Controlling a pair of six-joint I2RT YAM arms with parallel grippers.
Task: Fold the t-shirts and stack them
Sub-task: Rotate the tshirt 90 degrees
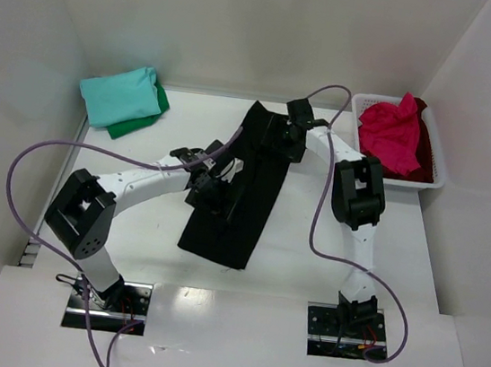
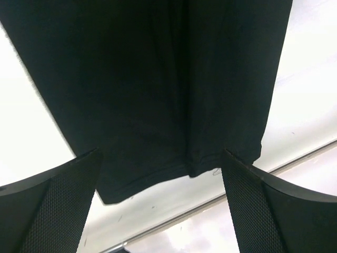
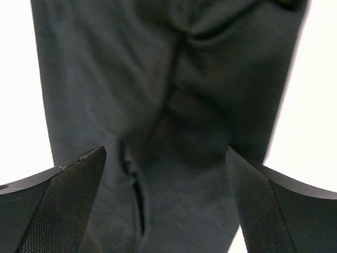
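Left gripper [image 1: 216,190] hangs over the left edge of the black shirt [image 1: 242,192], about midway along it, and the right gripper [image 1: 280,138] is over the shirt's far part; from above their black fingers merge with the cloth, so the opening cannot be read here. The shirt lies in the middle of the white table [image 1: 133,214] as a long folded strip running from far to near. At the far left a folded teal shirt [image 1: 117,94] sits on a green shirt [image 1: 143,122]. At the far right a white basket [image 1: 436,168] holds a crumpled pink-red shirt [image 1: 388,134] on a dark red shirt [image 1: 423,153]. Plain white walls [image 1: 249,21] close in the table on the left, far and right sides. From the left wrist, the fingers [image 2: 58,211] stand wide apart with nothing between them, the shirt's hemmed end below and bare table on both sides. From the right wrist, the fingers [image 3: 274,211] are likewise spread wide and hold nothing, above creased cloth with a fold running down it; whether any tip touches the cloth cannot be told.
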